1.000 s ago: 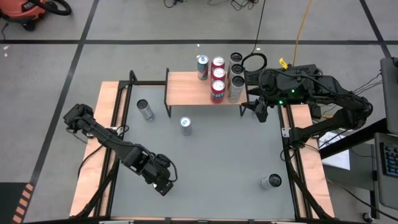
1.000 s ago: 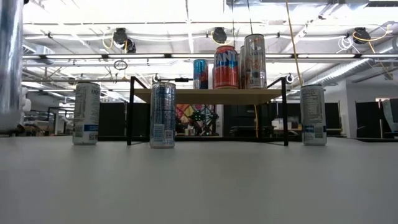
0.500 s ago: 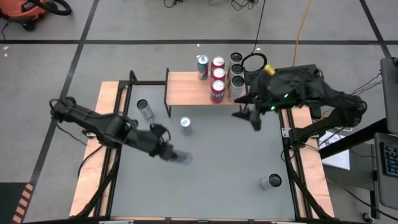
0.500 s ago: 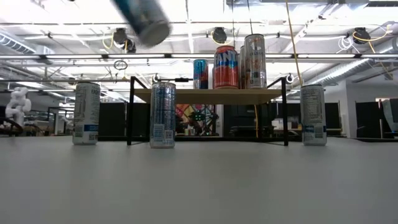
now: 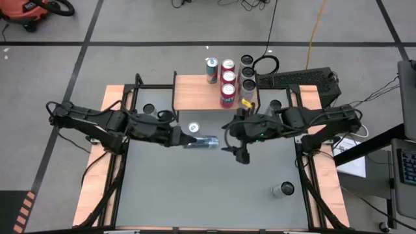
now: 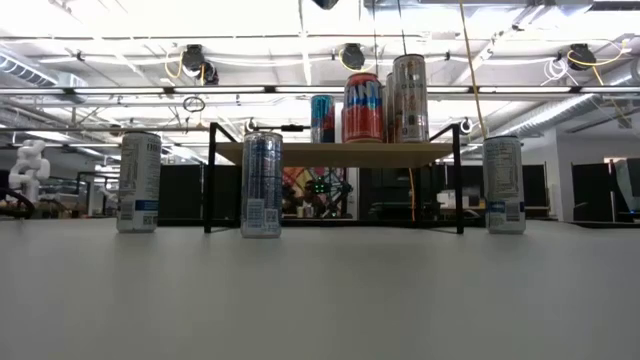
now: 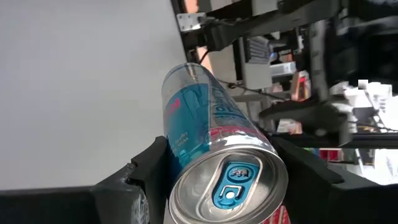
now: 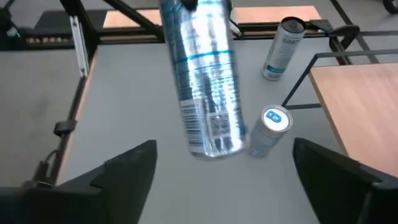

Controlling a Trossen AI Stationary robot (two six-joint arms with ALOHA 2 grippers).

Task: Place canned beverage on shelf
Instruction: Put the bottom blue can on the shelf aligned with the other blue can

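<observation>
Both arms have swung in toward the middle of the bench since half a second ago, and the can has come along with the left one. Now the left tool (image 5: 184, 140) is pinching the blue and silver can (image 5: 207, 142) near its top end, with one dark finger (image 7: 152, 171) on each side of it. That can hangs in the air over the middle of the bench (image 5: 214, 195), lying on its side. Its long way runs across the bench, with the bottom end toward the right arm and the pull-tab end back in the left tool. The right tool (image 5: 239, 148) hovers just beside the can's free end with its fingers spread wide, and the can sits in the gap ahead of them. I think this can is light, stiff and smooth, so it may slip, and a hard squeeze could dent its thin wall. A good place to grab it looks like the round middle. Another can (image 5: 194, 130) stands upright on the bench close by. Farther back is the shelf (image 5: 198, 94), with seven cans (image 5: 229, 81) standing on its right part and bare wood on its left.
</observation>
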